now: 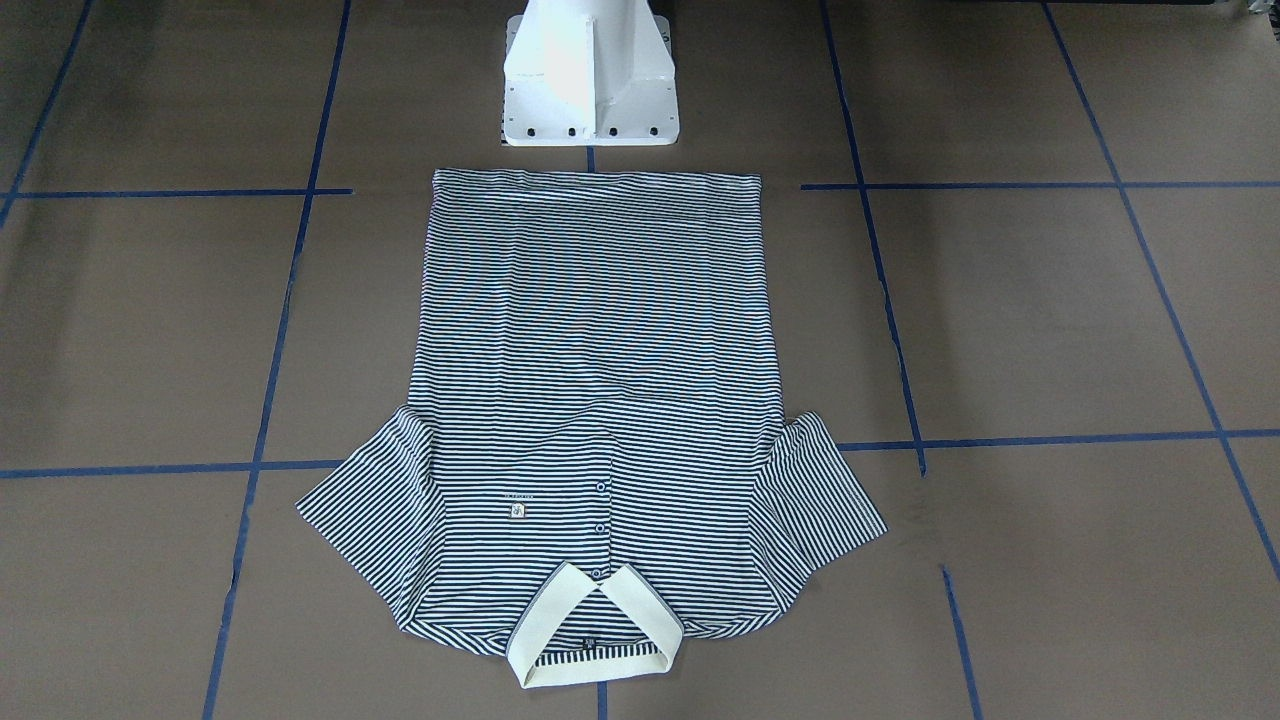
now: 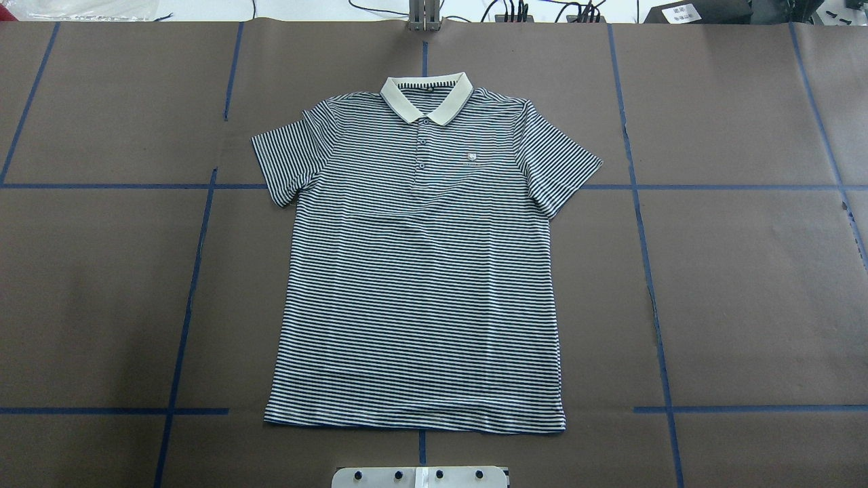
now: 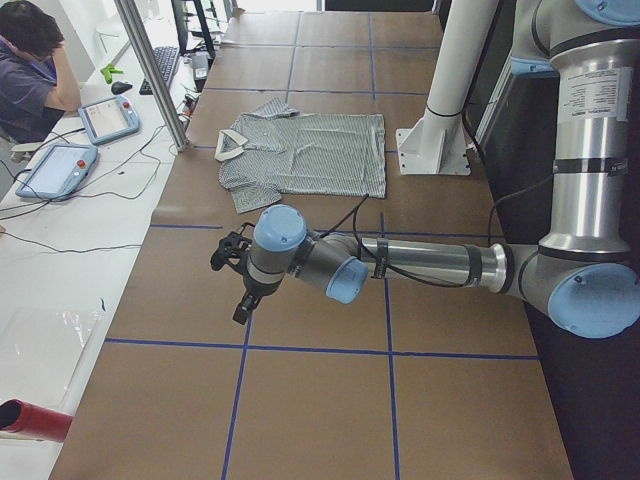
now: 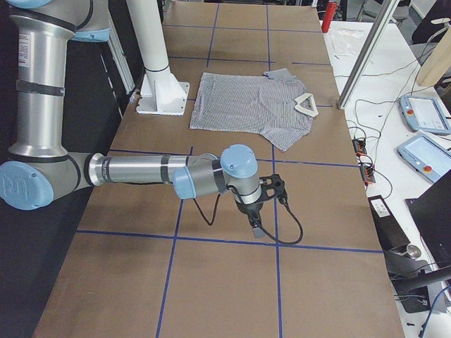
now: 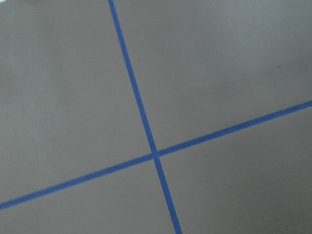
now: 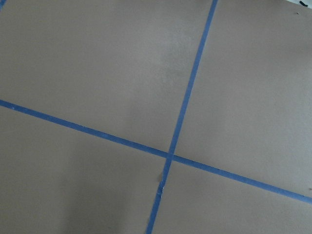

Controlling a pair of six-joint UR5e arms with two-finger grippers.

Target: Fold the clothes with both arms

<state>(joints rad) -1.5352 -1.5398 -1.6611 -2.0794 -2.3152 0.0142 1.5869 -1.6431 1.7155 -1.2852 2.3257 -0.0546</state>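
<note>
The striped polo shirt [image 1: 600, 380] lies flat and face up in the middle of the brown table, sleeves spread. Its cream collar [image 1: 640, 600] points away from the robot's base. It also shows in the overhead view [image 2: 420, 271] and in both side views [image 3: 310, 150] [image 4: 246, 105]. No arm is in the overhead or front-facing views. My left gripper [image 3: 236, 280] hovers over bare table well off the shirt's side. My right gripper [image 4: 262, 208] hovers likewise on the other side. I cannot tell whether either is open or shut. Both wrist views show only table and tape.
Blue tape lines [image 2: 196, 271] cross the brown table cover. The white pedestal base [image 1: 590, 80] stands just behind the shirt's hem. An operator [image 3: 30, 60], tablets [image 3: 55, 165] and cables sit at a white bench beyond the table's far edge, by a metal post [image 3: 150, 70].
</note>
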